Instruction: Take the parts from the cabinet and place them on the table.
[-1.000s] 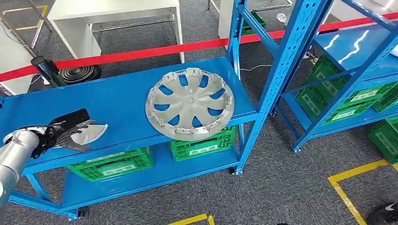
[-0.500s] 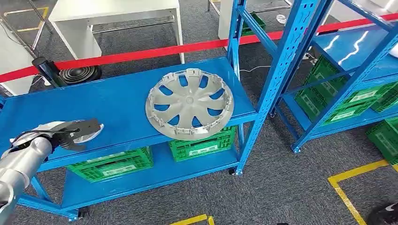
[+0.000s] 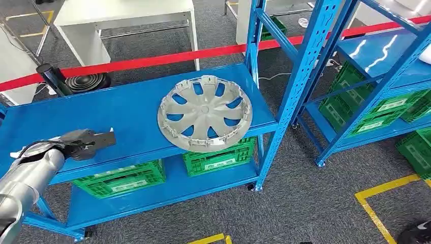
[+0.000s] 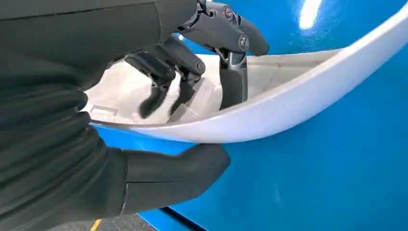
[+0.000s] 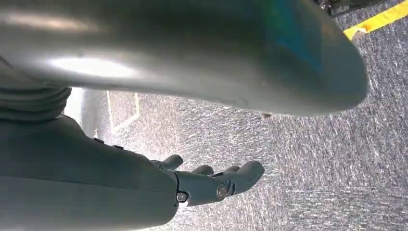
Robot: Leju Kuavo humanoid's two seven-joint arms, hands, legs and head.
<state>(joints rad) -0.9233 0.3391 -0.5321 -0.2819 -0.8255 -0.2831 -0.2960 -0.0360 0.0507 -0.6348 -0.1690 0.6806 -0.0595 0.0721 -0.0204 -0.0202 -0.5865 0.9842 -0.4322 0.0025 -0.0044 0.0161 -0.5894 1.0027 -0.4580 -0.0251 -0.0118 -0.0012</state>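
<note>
A silver hubcap (image 3: 205, 113) lies flat on the top of the blue shelf rack (image 3: 122, 109), toward its right end. My left hand (image 3: 86, 140) hovers over the rack's front left edge and grips a white curved part (image 4: 288, 103). Its fingers (image 4: 168, 57) reach inside the part and its thumb (image 4: 173, 168) presses from beneath. In the head view the hand hides most of this part; a white sliver (image 3: 20, 151) shows by the wrist. My right hand (image 5: 211, 183) hangs over the grey carpet, fingers loosely curled, holding nothing.
Green crates (image 3: 122, 178) sit on the rack's lower shelf. A second blue rack (image 3: 376, 51) with more green crates stands to the right. Red tape (image 3: 152, 60) runs behind the rack, with a white table (image 3: 122, 12) and a black post (image 3: 56, 79) beyond it.
My left hand has moved right over the white part, so the part that stuck out to the right is now mostly hidden. The arm has lifted slightly. The hubcap has not moved.
</note>
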